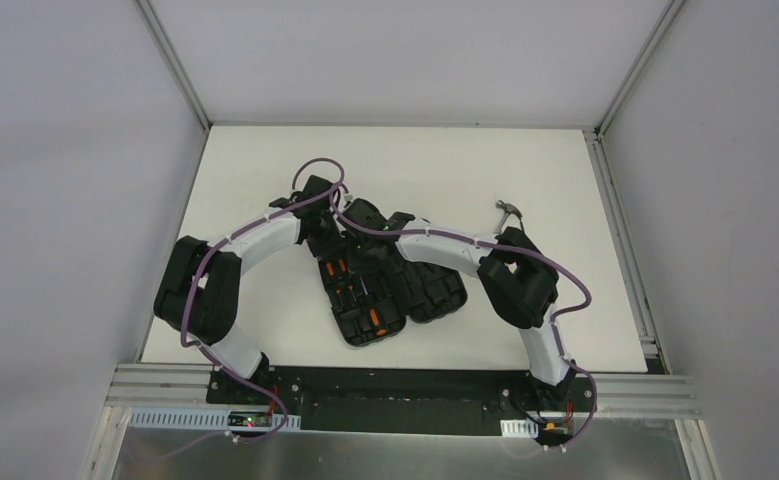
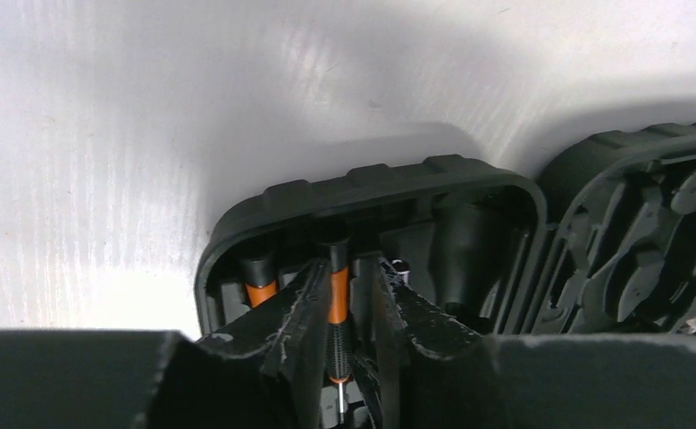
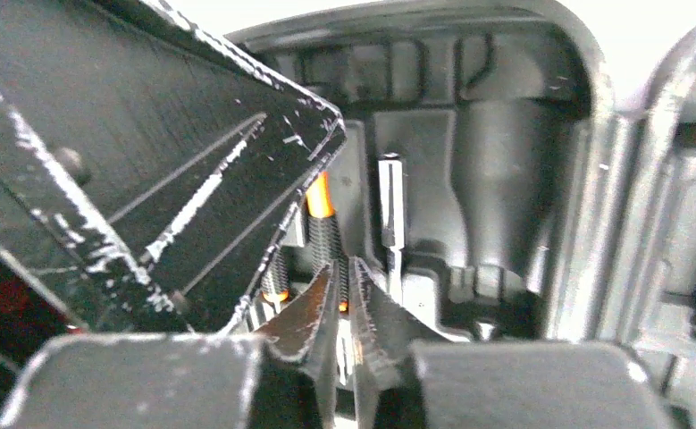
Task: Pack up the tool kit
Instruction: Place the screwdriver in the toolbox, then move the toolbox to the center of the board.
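Note:
The tool kit's black case (image 1: 427, 296) lies open in the middle of the table, with orange-and-black tools in its moulded slots. Both grippers meet over the case's far end. My left gripper (image 2: 348, 264) straddles an orange-and-black screwdriver (image 2: 338, 290) lying in its slot, the jaws slightly apart around it. A second screwdriver (image 2: 259, 288) sits in the slot to its left. My right gripper (image 3: 343, 266) hovers over the same screwdriver (image 3: 320, 201) near its shaft end, jaws almost together. Whether they pinch the shaft is unclear. The left gripper's finger (image 3: 147, 152) fills the upper left of the right wrist view.
A small hammer (image 1: 510, 210) lies loose on the white table, behind and right of the case. The case's lid half (image 2: 648, 206) lies flat to the right of the base. A metal shaft lies in a slot beside the screwdriver. Grey walls enclose the table.

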Robot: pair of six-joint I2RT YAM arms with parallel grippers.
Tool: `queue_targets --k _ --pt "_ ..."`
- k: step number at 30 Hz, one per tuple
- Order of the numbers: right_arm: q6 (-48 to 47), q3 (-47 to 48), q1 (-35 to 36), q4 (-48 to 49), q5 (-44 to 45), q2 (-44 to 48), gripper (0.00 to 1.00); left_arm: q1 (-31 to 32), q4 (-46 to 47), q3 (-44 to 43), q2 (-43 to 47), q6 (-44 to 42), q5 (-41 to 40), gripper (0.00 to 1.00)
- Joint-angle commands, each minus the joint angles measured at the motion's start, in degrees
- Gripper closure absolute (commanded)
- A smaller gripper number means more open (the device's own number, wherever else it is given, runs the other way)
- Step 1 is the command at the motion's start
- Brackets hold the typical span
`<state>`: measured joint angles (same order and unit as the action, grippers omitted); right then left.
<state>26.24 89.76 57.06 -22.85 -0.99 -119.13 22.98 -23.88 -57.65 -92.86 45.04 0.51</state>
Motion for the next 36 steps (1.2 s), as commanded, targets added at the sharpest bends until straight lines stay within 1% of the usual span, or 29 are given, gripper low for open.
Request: queue_targets --k 1,3,7,8,11,12,13,14,18,20,23,26,27,31,36 --pt "-4.66 -1.56 -0.03 -3.1 -1.19 4.43 0.85 1.89 -4.0 -2.3 2.05 -3.9 -4.13 0.67" --pt "-5.28 -2.1 -0.88 -3.15 -0.13 8.3 0.79 1.96 -4.3 -4.09 4.9 -4.79 -5.7 0.59" --pt "-6.35 -5.64 -3.29 -3.53 0.64 14.26 0.64 1.64 -4.74 -6.07 11.6 -7.18 -10.71 0.41" --pt "-6.44 -6.76 -3.92 -4.15 2.16 15.38 0.61 1.33 -4.9 -6.27 13.4 -7.73 -11.68 0.35" --pt "-6.54 -12.02 -6.4 -5.86 5.32 18.88 0.56 0.67 -5.7 -6.04 19.37 -9.59 -15.02 0.17" --pt "-6.41 -13.93 -6.99 -5.98 6.05 20.12 0.55 0.4 -5.99 -5.64 21.69 -10.87 -16.13 0.09" --pt "-6.26 -15.71 -7.56 -6.05 6.47 21.08 0.54 0.13 -6.31 -5.29 23.9 -12.06 -17.14 0.04" --pt "-6.02 -17.37 -8.09 -6.03 6.43 22.03 0.53 -0.07 -6.78 -5.05 25.97 -13.21 -18.38 0.01" --pt "-4.1 -21.81 -8.41 -5.54 5.09 23.47 0.52 -0.5 -7.84 -3.37 34.5 -18.6 -23.45 0.01" --pt "-2.06 -23.59 -8.23 -3.53 3.18 23.49 0.5 -0.48 -7.89 -2.36 38.4 -21.8 -25.89 0.01" --pt "0.47 -24.62 -7.28 -0.71 1.58 22.62 0.5 -0.54 -7.52 -0.42 42.6 -25.56 -30.42 0.01" --pt "1.82 -23.65 -5.76 1.2 1.54 20.3 0.5 -0.57 -4.94 3.3 45.29 -27.63 -34.57 0.01" --pt "2.48 -22.96 -5.39 1.49 -0.01 19.19 0.5 -0.57 -3.44 4.95 46.18 -28.13 -35.19 0.01" --pt "4.68 -19.74 -4.09 1.71 -2.59 15.27 0.5 -0.87 -1.78 7.66 47.35 -28.9 -34.25 0.01" --pt "5.77 -15.69 -1.74 1.05 -2.48 12.85 0.5 -0.92 -1.79 9.78 51.69 -29.66 -36.29 0.01"
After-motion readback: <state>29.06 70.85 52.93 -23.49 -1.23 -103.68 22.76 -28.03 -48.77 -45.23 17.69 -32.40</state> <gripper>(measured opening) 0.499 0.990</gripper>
